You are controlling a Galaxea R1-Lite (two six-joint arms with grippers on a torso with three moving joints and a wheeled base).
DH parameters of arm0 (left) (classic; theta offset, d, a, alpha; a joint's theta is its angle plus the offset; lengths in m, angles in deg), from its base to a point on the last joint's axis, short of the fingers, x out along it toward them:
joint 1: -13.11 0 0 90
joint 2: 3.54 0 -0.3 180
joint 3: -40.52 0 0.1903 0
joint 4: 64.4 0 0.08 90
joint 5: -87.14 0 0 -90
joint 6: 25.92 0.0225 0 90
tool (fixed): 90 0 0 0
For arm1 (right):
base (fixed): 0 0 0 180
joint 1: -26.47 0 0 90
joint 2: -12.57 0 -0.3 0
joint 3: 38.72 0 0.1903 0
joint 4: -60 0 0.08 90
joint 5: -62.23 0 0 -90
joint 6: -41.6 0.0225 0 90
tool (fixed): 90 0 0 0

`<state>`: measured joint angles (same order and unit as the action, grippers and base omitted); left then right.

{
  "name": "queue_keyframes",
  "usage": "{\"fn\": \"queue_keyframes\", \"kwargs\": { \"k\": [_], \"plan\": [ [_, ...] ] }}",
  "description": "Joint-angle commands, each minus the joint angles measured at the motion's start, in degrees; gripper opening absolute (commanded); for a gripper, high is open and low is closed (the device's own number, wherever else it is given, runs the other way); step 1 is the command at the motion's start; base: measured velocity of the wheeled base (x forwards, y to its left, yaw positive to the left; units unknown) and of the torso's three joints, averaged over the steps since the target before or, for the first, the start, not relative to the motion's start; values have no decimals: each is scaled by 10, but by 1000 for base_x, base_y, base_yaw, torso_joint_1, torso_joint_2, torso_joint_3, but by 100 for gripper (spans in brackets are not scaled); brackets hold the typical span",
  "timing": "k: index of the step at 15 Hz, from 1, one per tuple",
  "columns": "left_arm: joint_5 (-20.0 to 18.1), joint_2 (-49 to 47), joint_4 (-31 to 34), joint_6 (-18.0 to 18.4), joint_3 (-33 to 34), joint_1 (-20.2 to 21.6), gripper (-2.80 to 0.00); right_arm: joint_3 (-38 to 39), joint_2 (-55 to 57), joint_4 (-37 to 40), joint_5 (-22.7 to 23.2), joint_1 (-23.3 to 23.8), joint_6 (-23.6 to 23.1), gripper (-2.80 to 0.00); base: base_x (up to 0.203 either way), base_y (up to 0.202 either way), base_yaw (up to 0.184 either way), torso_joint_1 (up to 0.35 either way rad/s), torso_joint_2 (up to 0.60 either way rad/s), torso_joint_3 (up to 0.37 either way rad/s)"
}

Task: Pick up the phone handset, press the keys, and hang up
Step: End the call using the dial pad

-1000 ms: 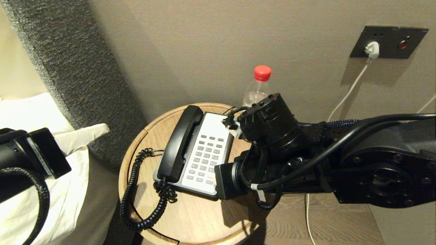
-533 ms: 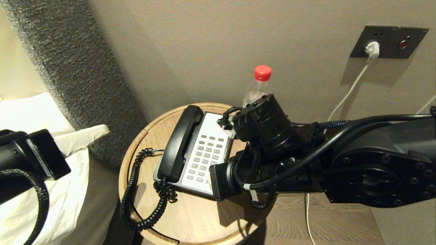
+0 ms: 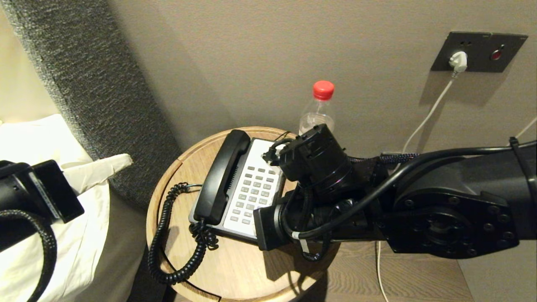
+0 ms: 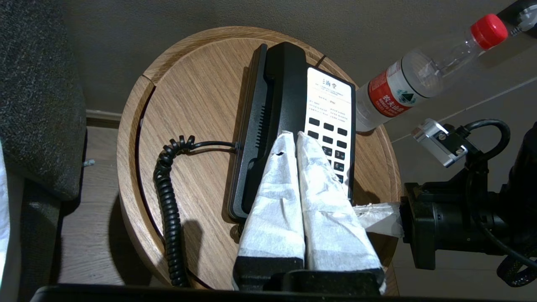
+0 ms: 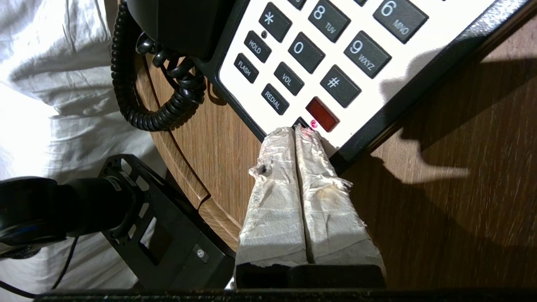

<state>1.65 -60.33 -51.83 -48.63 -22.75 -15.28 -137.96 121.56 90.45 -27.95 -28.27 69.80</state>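
The black phone handset (image 3: 221,176) lies in its cradle on the left side of the black-and-white phone base (image 3: 268,152), on a round wooden table (image 3: 235,272). In the left wrist view the handset (image 4: 279,92) is seen lengthwise. Its coiled cord (image 3: 165,239) loops over the table's left part. My right gripper (image 5: 295,130) is shut and empty. Its paper-wrapped tips are at the base's near corner, beside the red key (image 5: 322,114) and below the keys (image 5: 319,50). My left gripper (image 4: 292,135) is shut, empty and held off to the left over the bed.
A clear bottle (image 3: 317,111) with a red cap stands at the table's back edge behind the phone. A wall socket plate (image 3: 478,52) with a white plug and cable is at the right. White bedding (image 3: 29,138) and a grey headboard (image 3: 88,84) lie left.
My right arm has slid left, farther over the phone's keypad side. The handset, cord and left arm have not moved.
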Motion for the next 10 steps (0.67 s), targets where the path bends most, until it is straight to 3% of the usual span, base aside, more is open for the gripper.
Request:
{"fn": "queue_keyframes", "kwargs": {
  "k": [1,10],
  "plan": [
    [1,0,0,-2,0,0,-280,1,3,1,-1,0,-2,-280,0,0,0,0,0,0],
    [1,8,0,-2,22,0,-280,-1,-11,3,-1,-1,-1,-280,0,0,0,0,0,0]
  ]
}}
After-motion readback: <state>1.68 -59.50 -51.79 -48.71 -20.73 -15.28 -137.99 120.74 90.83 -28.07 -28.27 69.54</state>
